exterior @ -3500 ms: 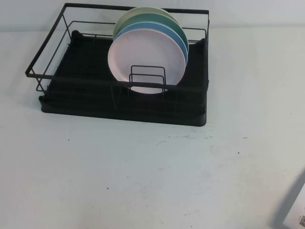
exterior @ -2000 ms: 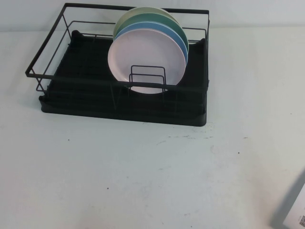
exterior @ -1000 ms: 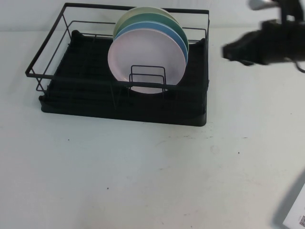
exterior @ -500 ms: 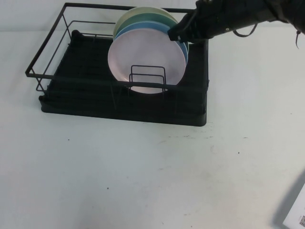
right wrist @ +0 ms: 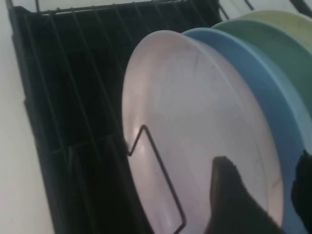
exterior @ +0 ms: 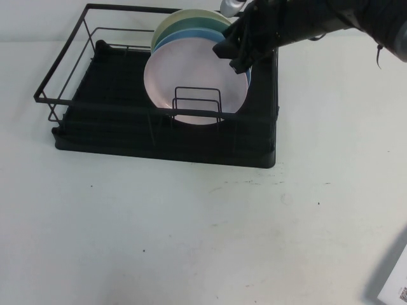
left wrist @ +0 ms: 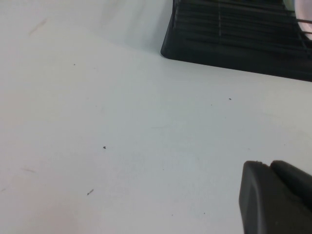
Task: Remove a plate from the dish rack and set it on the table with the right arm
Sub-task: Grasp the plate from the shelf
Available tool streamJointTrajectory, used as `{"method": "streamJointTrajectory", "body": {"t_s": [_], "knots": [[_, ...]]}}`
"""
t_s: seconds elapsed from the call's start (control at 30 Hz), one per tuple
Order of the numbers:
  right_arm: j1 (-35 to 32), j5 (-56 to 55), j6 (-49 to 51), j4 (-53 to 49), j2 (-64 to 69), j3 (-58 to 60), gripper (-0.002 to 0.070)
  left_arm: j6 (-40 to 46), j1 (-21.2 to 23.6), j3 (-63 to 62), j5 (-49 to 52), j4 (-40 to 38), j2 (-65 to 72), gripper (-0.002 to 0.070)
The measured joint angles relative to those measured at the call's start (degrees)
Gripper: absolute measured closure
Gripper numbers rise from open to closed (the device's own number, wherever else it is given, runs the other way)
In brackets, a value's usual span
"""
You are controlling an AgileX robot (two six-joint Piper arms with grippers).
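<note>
Nothing of the job is done yet, by my read: the pink plate (exterior: 194, 76) stands upright in the dish rack (exterior: 159, 136), front of a stack w/ the blue plate (exterior: 245, 63), the green plate (exterior: 238, 43) and a pale yellow-green plate (exterior: 184, 18) behind it. Left to do: close on the rim, lift it clear of the wire divider (exterior: 197, 101), carry it out, set it down on the desk (exterior: 203, 235).

Going left to right in the high view: rack's left half holds no plates, only black tray and wires; plates sit approx. centre-right of the rack; the right arm (exterior: 331, 19) comes in from the 2 o'clock corner of the view.

Left hand (left wrist: 275, 197) is seen only in its own wrist view, a black block low over bare desk, well apart from the rack; can't tell its state.

Right hand (exterior: 236, 46) is at the pink plate's rim, approx. 2 o'clock on the plate's face. Its fingers (right wrist: 229, 195) stand apart, and in the right wrist view they sit either side of the pink and blue rims, one in front of the pink face, the other behind. It has hold of nothing so far. Whether the rear finger goes btwn pink and blue or behind blue, I can't tell; if behind, it could take two plates.
</note>
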Motion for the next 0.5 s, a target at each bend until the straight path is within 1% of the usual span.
{"method": "streamJointTrajectory", "body": {"t_s": [0.2,0.5], "knots": [[0.0,-4.1,-1.5,0.0,1.4,0.0,0.0407,0.0,0.0,0.0,0.0,0.0,0.0,0.0679],[0.0,-4.8,-1.7,0.0,3.4,0.0,0.0410,0.0,0.0,0.0,0.0,0.0,0.0,0.0679]]}}
